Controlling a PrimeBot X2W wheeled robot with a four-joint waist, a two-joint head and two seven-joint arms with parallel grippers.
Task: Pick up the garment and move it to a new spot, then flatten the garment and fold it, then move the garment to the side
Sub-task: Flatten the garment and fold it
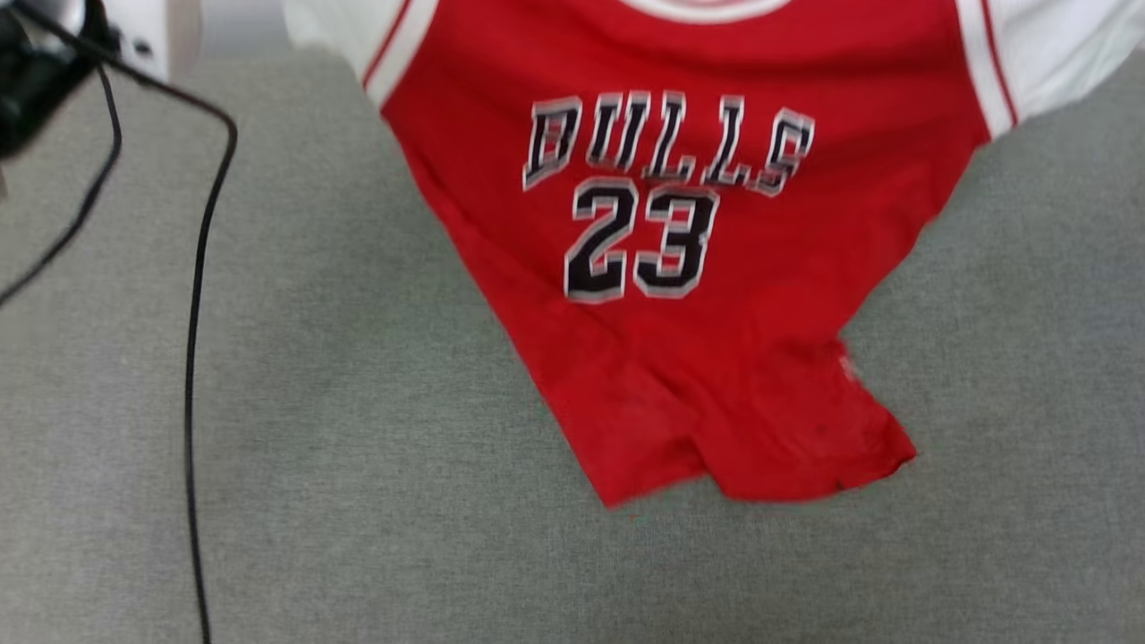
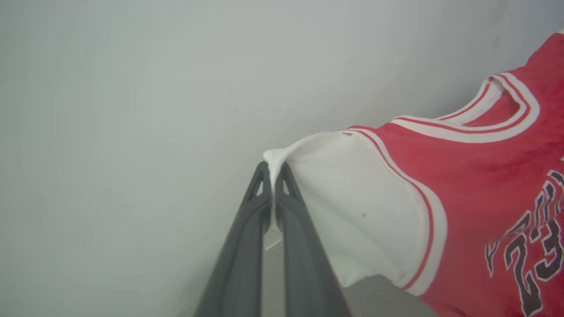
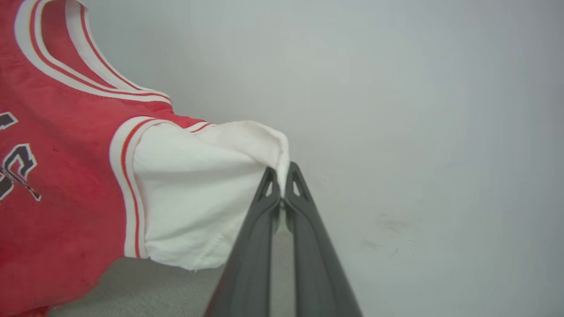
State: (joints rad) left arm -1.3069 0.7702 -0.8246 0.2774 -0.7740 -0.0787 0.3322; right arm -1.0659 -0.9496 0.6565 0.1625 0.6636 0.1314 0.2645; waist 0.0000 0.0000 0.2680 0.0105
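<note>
The garment [image 1: 680, 295], a soft red jersey with ribbed red-and-white trim and black "BULLS 23" lettering, is held up spread by its sleeves over a grey woven-cloth surface [image 1: 358, 447], its lower hem rumpled into folds. The left gripper [image 2: 274, 169] is pinched tight on the tip of one white sleeve [image 2: 352, 198]; the right gripper [image 3: 282, 174] is clamped on the other sleeve's edge [image 3: 198, 193]. A thin black cable [image 1: 192, 358] trails across the cloth
</note>
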